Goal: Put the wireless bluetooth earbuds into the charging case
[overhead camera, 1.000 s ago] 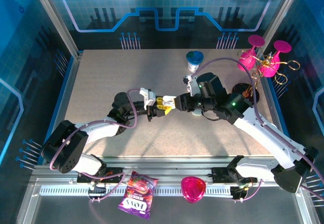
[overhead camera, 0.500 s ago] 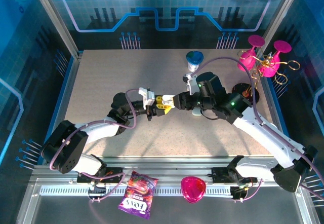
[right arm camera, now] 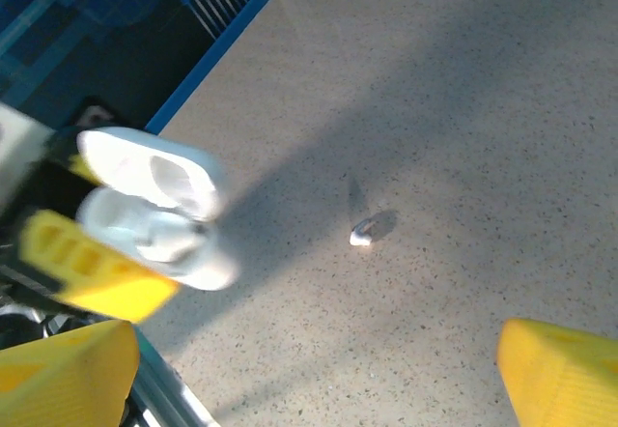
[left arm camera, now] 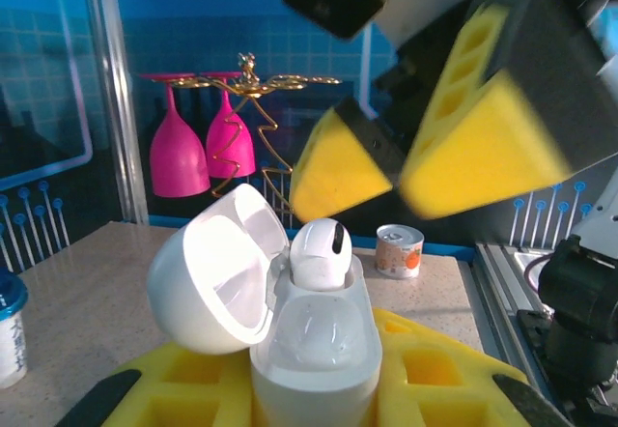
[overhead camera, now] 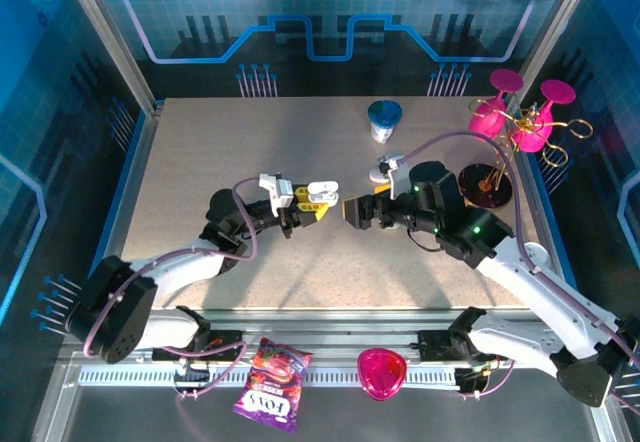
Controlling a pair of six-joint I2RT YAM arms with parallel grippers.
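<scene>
Since a second ago: my left gripper (overhead camera: 310, 202) and my right gripper (overhead camera: 355, 212), then nose to nose at mid-table, now stand apart with a gap between them. Both arms have drawn back toward their own sides, and my right jaws have spread.

Surroundings
- Table (overhead camera: 200, 162): speckled beige top.
- Blue-lidded cup (overhead camera: 384, 119): upright, far side, beyond my right gripper.
- Pink wine glasses (overhead camera: 520, 112): hung bowl-down on a gold wire rack, far right corner; a dark round disc (overhead camera: 487, 184) lies at its foot.
- Small can (left arm camera: 399, 250): upright on the table behind the case.
- Sweets packet (overhead camera: 268, 394) and pink heart-shaped thing (overhead camera: 382, 372): on the near rail between my arm bases, off the table top.
- In the way: my right gripper's yellow fingers (left arm camera: 483, 147) hang just above and beyond the open case, not touching it.

Task items
- Charging case (left arm camera: 314, 350): white, glossy, pebble-shaped, upright, lid swung open to one side on its hinge. Clenched between my left gripper's yellow pads (left arm camera: 425, 379), held above the table.
- Earbud (left arm camera: 319, 253): white, dark slot on its head, seated in the case with the head standing proud of the rim.
- Loose earbud (right arm camera: 363, 234): tiny, white, lying on the table well apart from the case; too blurred for detail.
- Right gripper: released, fingers wide, nothing between them.
</scene>
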